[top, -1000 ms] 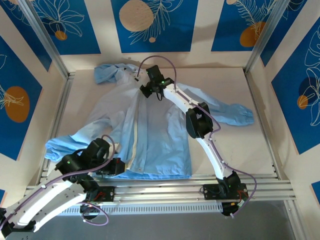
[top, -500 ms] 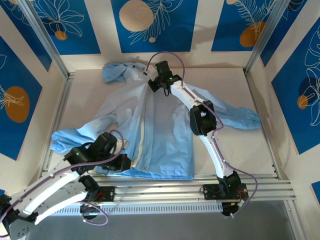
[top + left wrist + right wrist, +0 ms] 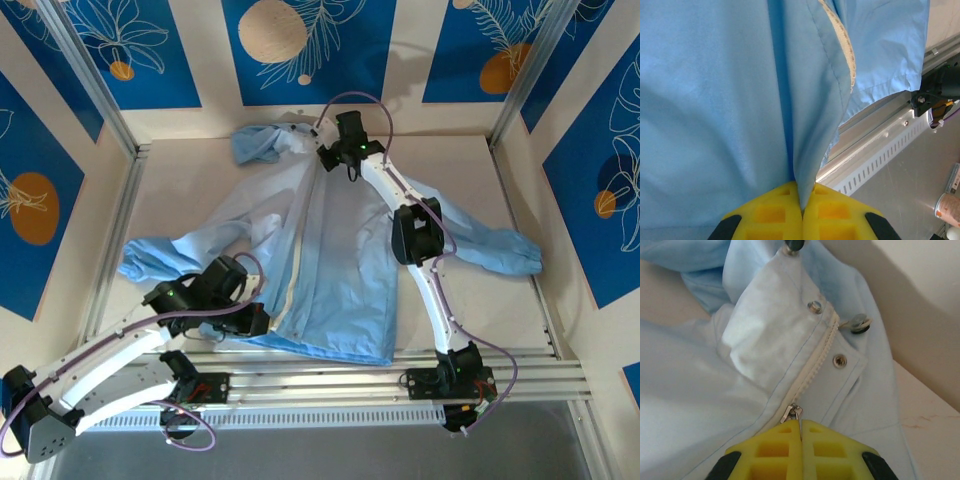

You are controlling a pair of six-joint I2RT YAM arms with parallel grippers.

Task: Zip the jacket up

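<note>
Evidently the right pincer (image 3: 330, 158) has advanced toward the far side of the desk (image 3: 200, 180) over the last second, and the jacket (image 3: 340, 270) has slid rightward with it. The zipper strip (image 3: 297, 250) trailing behind this pincer now lies straighter and tauter than before. On that evidence the closing stroke is judged nearly complete.

In the right wrist view, this pincer (image 3: 801, 432) is clenched on the zipper pull (image 3: 792, 413). A short run of teeth (image 3: 820, 355) lies just ahead of it, flanked by two snaps (image 3: 815, 305) at the collar. A cord toggle (image 3: 858, 322) sits ahead and to its right.

The left pincer (image 3: 262, 320) has shifted slightly right as well. Its pads are shut on a fold of the jacket at the hem (image 3: 802, 200), anchoring the lower end.

Room: ahead of the right pincer only the hood (image 3: 265, 143) and a narrow band of desk lie before the back wall (image 3: 420, 70), so travel is limited. Behind the left pincer the aluminium rail (image 3: 875, 145) runs just beside the hem, leaving little backward margin. The right sleeve lies well apart from either pincer, but the left sleeve lies right beside the left one.
</note>
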